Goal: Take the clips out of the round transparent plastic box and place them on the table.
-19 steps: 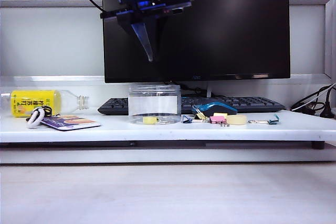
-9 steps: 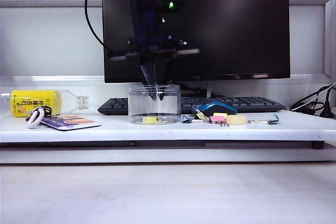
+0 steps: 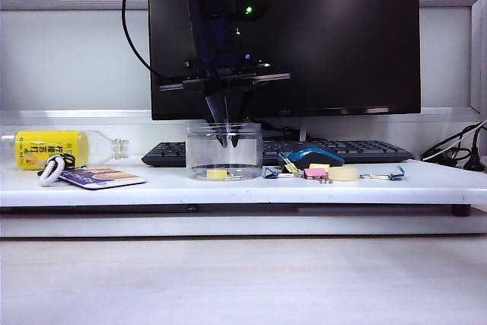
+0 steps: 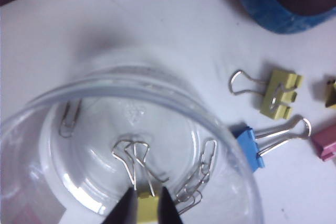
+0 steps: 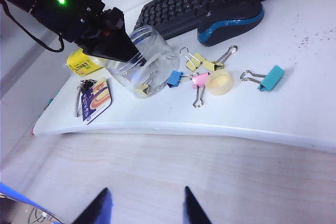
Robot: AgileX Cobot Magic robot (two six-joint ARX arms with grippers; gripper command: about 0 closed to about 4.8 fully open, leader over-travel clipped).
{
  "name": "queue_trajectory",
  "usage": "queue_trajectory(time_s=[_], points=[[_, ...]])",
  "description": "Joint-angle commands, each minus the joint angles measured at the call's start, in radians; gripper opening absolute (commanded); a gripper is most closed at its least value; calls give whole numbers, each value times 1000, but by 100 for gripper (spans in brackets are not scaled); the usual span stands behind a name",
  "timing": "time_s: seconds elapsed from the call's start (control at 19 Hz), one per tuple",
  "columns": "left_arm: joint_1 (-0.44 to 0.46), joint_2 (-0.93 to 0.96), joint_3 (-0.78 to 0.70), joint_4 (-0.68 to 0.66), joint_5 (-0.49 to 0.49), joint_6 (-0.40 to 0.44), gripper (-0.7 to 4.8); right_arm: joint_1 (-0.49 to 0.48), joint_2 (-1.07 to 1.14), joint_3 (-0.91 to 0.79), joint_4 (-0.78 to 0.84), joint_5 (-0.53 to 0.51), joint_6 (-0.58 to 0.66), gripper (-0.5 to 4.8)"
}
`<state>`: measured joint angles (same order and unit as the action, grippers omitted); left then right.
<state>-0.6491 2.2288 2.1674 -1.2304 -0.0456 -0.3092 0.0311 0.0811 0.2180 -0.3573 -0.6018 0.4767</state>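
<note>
The left gripper [image 3: 227,141] is being held pointing straight down inside the mouth of the round transparent plastic box [image 3: 224,151], with its tips in the upper part of the box, above the floor. In the left wrist view, the left gripper's two dark fingertips [image 4: 126,211] are being presented with a narrow gap between them, and a pale-yellow clip [image 4: 146,208] on the box floor is being seen through that gap. The clip is not being touched. The silver wire handles of that clip are being shown splayed toward the box centre. Several plain wire paper clips [image 4: 202,171] are also being seen on the box floor.

The box is being supported upright on the table [image 3: 152,188], in front of the keyboard [image 3: 342,150] and the monitor [image 3: 342,36]. Just beside the box on the table, two further pale-yellow clips [image 5: 202,62], a blue clip [image 5: 175,78] and a pink clip [image 5: 199,81] are being shown grouped together, with a roll of tape [image 5: 219,82] next to them and a teal clip [image 5: 270,78] lying apart. A blue computer mouse [image 5: 231,22] is being shown behind the group.

The right gripper [image 5: 144,208] is being held well clear of the table, over the pale wood-grain surface [image 5: 210,171], with its fingers partly open and nothing between them.
</note>
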Motion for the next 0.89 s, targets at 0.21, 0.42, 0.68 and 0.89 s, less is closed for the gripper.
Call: queue_trajectory(time_s=[0.21,0.42,0.68,0.89], points=[[8,-2,3,7,5,-25,67,0,0,4,13,1,-6,176],[7,22,3,-4,30,-40,67,0,0,4,13,1,-6,176],[5,45,3,-11,34,-39,67,1,0,4,13,1,-6,176],[6,48,3,-9,19,-39,67,1,0,4,13,1,-7,176]])
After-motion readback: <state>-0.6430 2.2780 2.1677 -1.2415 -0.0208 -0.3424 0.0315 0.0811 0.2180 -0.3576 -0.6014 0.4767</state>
